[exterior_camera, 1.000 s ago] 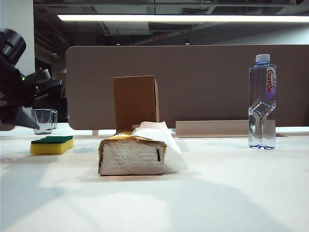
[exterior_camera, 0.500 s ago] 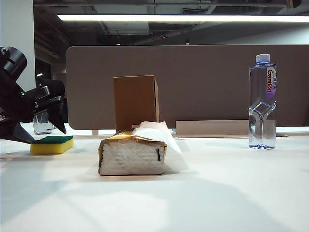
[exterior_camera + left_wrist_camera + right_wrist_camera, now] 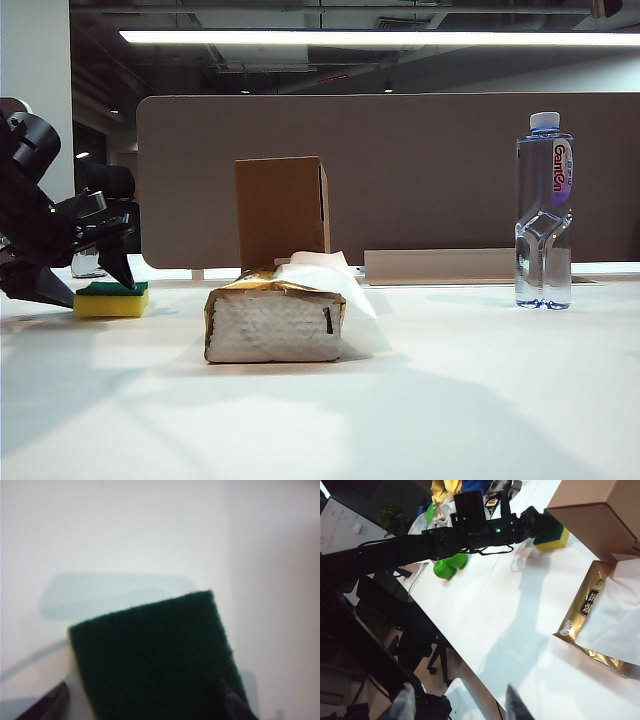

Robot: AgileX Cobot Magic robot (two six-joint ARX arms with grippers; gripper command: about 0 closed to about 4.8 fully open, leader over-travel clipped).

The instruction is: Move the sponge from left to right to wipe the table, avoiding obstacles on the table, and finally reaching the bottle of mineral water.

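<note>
The sponge (image 3: pixel 112 300), yellow with its green face up, lies on the white table (image 3: pixel 450 400) at the far left. My left gripper (image 3: pixel 82 282) is down over it, open, one finger on each side. In the left wrist view the sponge (image 3: pixel 155 655) fills the space between the fingertips (image 3: pixel 50 706); one tip meets it, the other stands a little off. The tissue pack (image 3: pixel 275 322) and the brown cardboard box (image 3: pixel 282 210) stand mid-table. The bottle of mineral water (image 3: pixel 543 210) is far right. My right gripper (image 3: pixel 459 705) hangs open and empty off the table's edge.
A clear glass mug (image 3: pixel 88 264) stands just behind the left gripper. A brown partition (image 3: pixel 420 170) closes off the back of the table. The right wrist view shows the box (image 3: pixel 600 515), the tissue pack (image 3: pixel 592 605), the left arm (image 3: pixel 470 532), and chairs on the floor beyond the edge.
My left gripper has sunk from above the mug's height down over the sponge, and its fingers have drawn in slightly. The sponge's left end now sits a little further right.
</note>
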